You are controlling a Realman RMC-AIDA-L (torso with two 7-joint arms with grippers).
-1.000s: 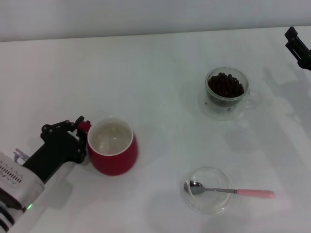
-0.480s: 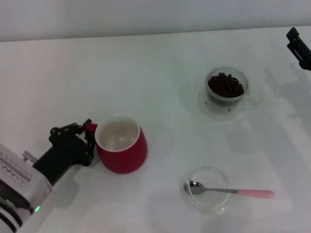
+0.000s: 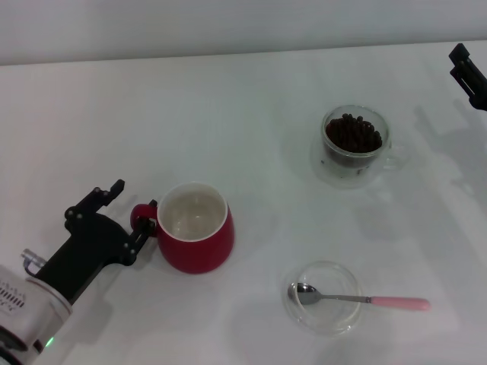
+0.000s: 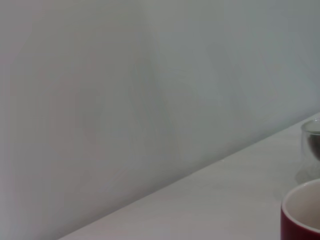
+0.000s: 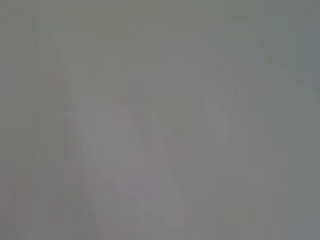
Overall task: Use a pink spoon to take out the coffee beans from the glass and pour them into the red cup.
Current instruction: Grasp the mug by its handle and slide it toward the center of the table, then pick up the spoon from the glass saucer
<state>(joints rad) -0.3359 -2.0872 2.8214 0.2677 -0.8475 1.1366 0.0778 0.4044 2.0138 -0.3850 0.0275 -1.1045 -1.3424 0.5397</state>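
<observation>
- Your left gripper [image 3: 129, 205] sits at the red cup [image 3: 195, 228], fingers partly open on either side of its handle, gripping nothing.
- Your right gripper [image 3: 466, 72] hangs at the far right edge; its fingers can't be read.
- The glass [image 3: 356, 144] of coffee beans [image 3: 353, 133] stands on the counter [image 3: 228, 114].
- The pink spoon [image 3: 358, 299] rests across a clear dish [image 3: 326, 298].
</observation>
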